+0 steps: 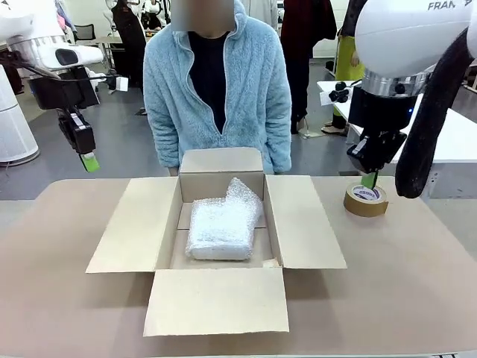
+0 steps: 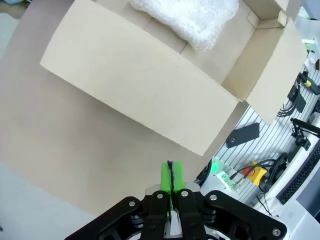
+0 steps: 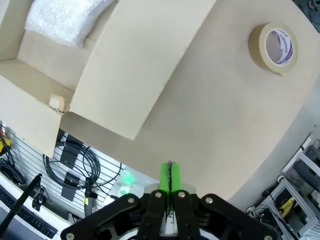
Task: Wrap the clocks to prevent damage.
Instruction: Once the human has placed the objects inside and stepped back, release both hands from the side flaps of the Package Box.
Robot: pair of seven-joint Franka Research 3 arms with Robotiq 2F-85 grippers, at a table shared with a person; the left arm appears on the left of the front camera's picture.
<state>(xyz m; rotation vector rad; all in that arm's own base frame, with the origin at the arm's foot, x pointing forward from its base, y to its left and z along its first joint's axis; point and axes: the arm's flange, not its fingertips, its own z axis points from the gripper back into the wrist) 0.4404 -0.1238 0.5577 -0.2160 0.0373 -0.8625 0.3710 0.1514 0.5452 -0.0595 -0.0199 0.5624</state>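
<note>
Left gripper (image 1: 89,162) hangs shut, clear of the box's (image 1: 130,224) left flap edge.

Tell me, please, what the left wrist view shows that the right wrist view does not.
The left wrist view gives the left gripper, its fingers shut on nothing. The right wrist view gives the right gripper, its fingers also shut on nothing, and the tape roll lying flat on the table. Both share the open cardboard box, flaps spread, with the bubble-wrapped bundle inside it.
</note>
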